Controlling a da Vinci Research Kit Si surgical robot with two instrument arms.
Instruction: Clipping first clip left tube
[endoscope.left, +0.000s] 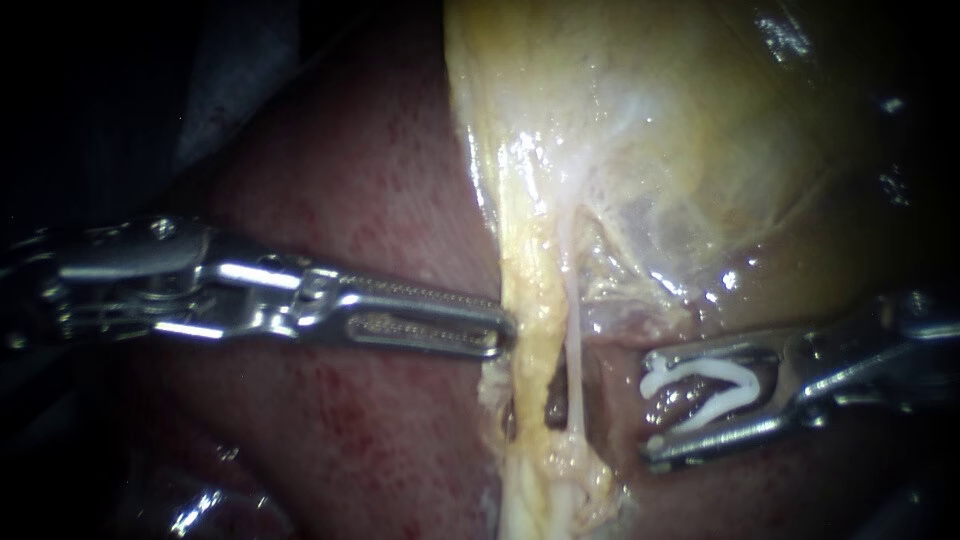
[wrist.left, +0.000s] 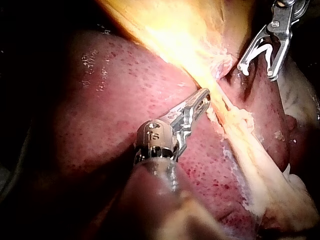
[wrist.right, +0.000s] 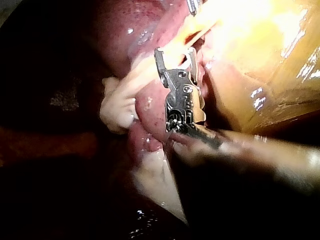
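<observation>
The liver (endoscope.left: 380, 200) is the surface here. It is red-brown and wet, with small dark red spots, and it fills the left and the lower middle of the endoscope view. Around it the view is almost black, with only a dim grey shape in the upper left corner.

The yellow-green gallbladder (endoscope.left: 700, 130) hangs in the upper right, shiny and with pale membrane at its lower edge.

The left instrument (endoscope.left: 500, 333) comes in at mid-left. Its jaws lie together and hold nothing that I can see, and the tip touches the edge of the left tube (endoscope.left: 530, 320).

The right instrument (endoscope.left: 649, 408) enters at lower right with its jaws standing wide apart.

The left tube is a thick yellow band that runs down from the gallbladder to the bottom centre. Just right of it is a thin pale tube (endoscope.left: 573, 330).

A white clip (endoscope.left: 712, 369) sits between the right jaws and touches both. It is near the tubes, to the right of them, and is around neither.
</observation>
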